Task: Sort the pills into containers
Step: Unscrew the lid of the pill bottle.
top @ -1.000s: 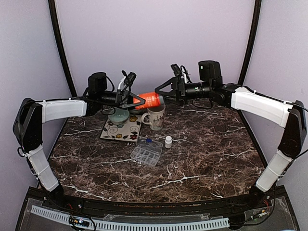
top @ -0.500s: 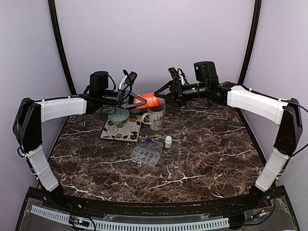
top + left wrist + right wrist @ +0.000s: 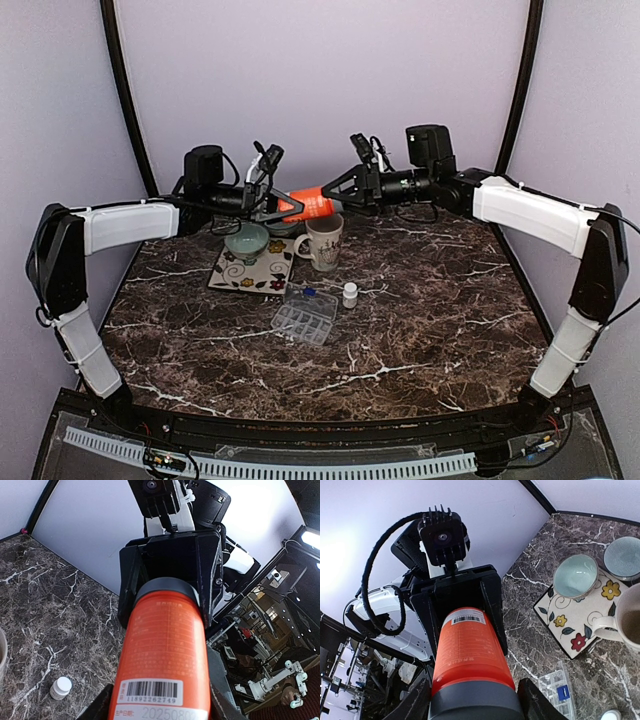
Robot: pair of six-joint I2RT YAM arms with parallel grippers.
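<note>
Compared with a second earlier, the right gripper (image 3: 331, 201) has advanced and narrowed onto the dark cap (image 3: 476, 706) of the orange bottle (image 3: 309, 206), held level above the mug (image 3: 324, 243). The left gripper (image 3: 285, 208) clamps its base. The barcode label (image 3: 152, 694) reads 11892262749.

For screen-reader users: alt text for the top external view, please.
The left gripper holds an orange bottle sideways above the table, the fingers of the right gripper flanking its cap. Below sit a mug, a bowl on a floral tile, a clear pill organizer and a small white vial.
</note>
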